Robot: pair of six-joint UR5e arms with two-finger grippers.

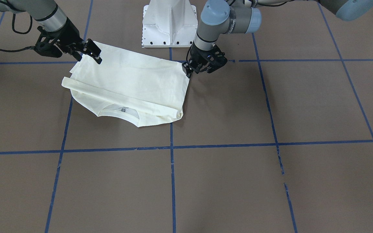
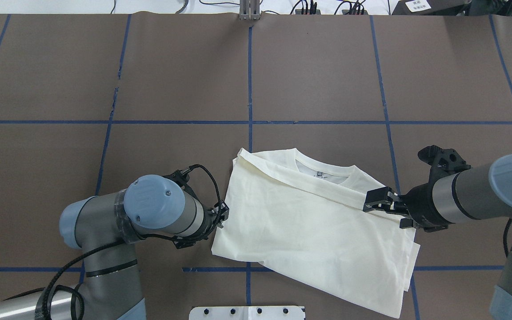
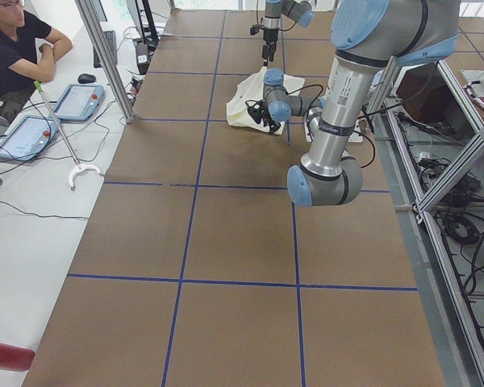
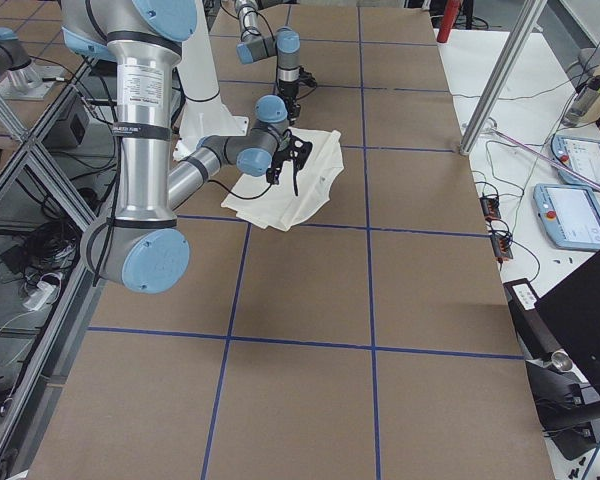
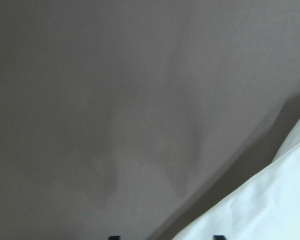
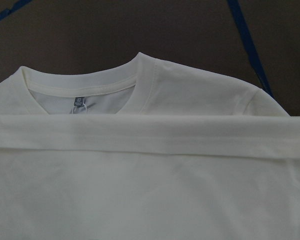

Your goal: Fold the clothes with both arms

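The cream long-sleeved shirt (image 2: 309, 231) lies folded, plain side up, on the brown desk (image 2: 327, 66) marked with blue tape lines. It is close to the white pedestal base (image 1: 168, 22), with its ribbed neckline (image 6: 90, 86) on the side away from the robot. The left pincer (image 1: 193, 69) sits just beside 1 shirt edge, jaws about half open around nothing. The right pincer (image 2: 379, 202) hangs over the folded band at the opposite edge, and it grips nothing.

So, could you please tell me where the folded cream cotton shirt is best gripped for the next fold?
The folded cream shirt lies flat on the brown table, so only its layered side edges offer a lip. I would pinch those at the corners away from the ribbed neckline, the left gripper coming low from the robot's left, the right gripper from the right.
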